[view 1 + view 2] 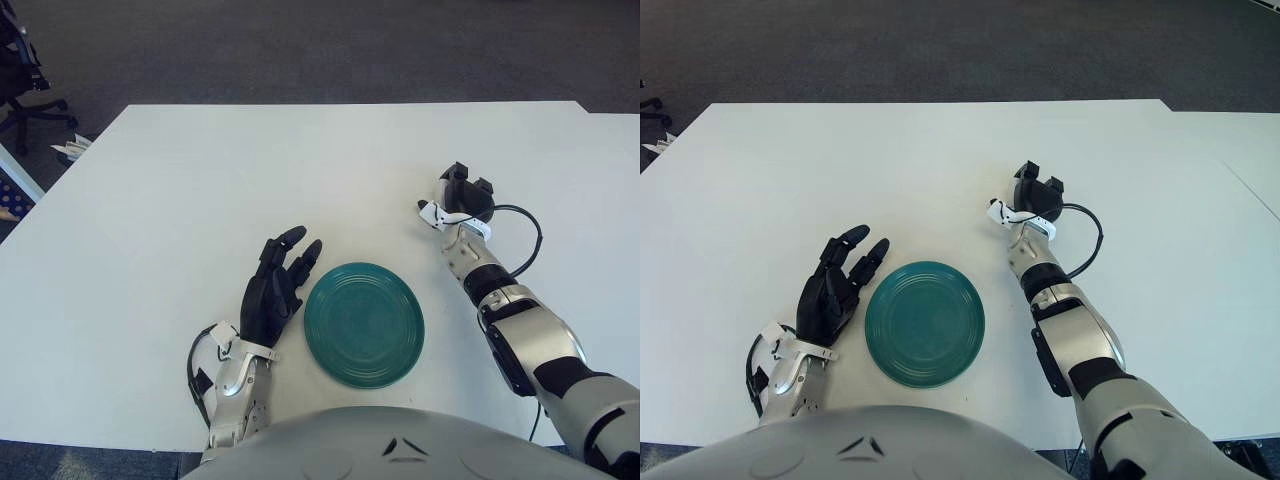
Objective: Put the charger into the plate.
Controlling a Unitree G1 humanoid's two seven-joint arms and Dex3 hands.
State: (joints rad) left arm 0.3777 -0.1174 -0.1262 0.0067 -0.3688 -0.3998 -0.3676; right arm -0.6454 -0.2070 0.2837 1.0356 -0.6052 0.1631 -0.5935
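Note:
A teal plate [364, 322] lies on the white table [200, 180] near its front edge. My right hand [464, 192] is behind and to the right of the plate, low over the table. Its dark fingers are curled around a small white thing, the charger [470, 186], which is mostly hidden inside the hand. No other charger shows on the table. My left hand [276, 282] is just left of the plate, fingers spread and holding nothing.
A black cable [528, 245] loops from my right wrist over the table to its right. A black office chair [20, 80] stands on the floor beyond the table's far left corner. The table's far edge borders dark carpet.

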